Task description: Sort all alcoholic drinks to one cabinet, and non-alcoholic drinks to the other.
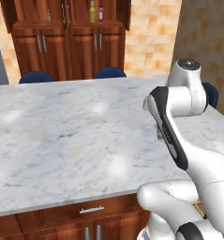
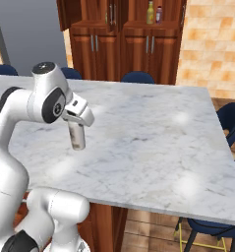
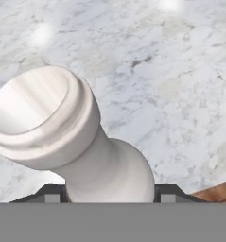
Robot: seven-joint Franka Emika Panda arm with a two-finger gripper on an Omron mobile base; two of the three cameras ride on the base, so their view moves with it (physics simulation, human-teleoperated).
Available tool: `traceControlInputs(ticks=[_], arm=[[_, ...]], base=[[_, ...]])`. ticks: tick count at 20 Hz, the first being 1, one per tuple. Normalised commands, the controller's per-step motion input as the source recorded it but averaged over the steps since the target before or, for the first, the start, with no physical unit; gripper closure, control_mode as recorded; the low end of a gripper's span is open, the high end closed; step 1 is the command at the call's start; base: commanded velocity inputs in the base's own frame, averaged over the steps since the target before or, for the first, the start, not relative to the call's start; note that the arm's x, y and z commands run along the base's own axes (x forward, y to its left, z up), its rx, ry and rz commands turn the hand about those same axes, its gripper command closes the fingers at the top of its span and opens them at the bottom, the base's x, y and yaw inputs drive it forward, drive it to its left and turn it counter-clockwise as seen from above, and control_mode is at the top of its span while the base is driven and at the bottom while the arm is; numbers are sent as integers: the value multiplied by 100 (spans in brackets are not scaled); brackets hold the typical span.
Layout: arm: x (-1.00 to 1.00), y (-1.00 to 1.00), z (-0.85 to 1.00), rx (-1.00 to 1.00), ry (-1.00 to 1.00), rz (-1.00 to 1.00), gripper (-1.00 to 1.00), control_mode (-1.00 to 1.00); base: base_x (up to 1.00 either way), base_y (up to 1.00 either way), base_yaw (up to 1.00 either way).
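Left base view: cabinet (image 1: 69, 42) stands far ahead of the hand across the worktop (image 1: 62, 140); yellow bottle (image 1: 92, 11) and maroon bottle (image 1: 101, 13) already sit on its open shelf.

Right base view: hand (image 2: 77, 129) hangs over the worktop's near side, whitish bottle (image 2: 78, 136) pointing straight down from it, just above the marble.

Hand view: fingers (image 3: 52, 194) clamp the whitish bottle's body, long axis running away from the hand, mouth outward. Next likely carry toward the cabinet.

place: home kitchen | marble island counter (image 1: 62, 136) centre | wooden cabinet (image 1: 69, 37) with bottles at 12 o'clock | blue chairs (image 2: 138, 77) around | tiled wall (image 1: 151, 33) at 1 o'clock
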Motion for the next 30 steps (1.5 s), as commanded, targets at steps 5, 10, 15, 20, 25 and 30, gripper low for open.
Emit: traceControlInputs(ticks=[5, 10, 15, 20, 25, 30], arm=[[-67, 1, 24, 0, -20, 0, 100, -100], [-40, 0, 33, 0, -17, 0, 100, -100], [-32, 0, 11, 0, -15, 0, 100, -100], [-14, 0, 1, 0, -1, 0, 100, 100], [0, 0, 0, 0, 0, 0, 100, 100], [0, 0, 0, 0, 0, 0, 100, 100]], base=[[0, 0, 0], [0, 0, 0], [0, 0, 0], [-72, -3, -2], [-87, -50, -7], [-6, -99, -2]])
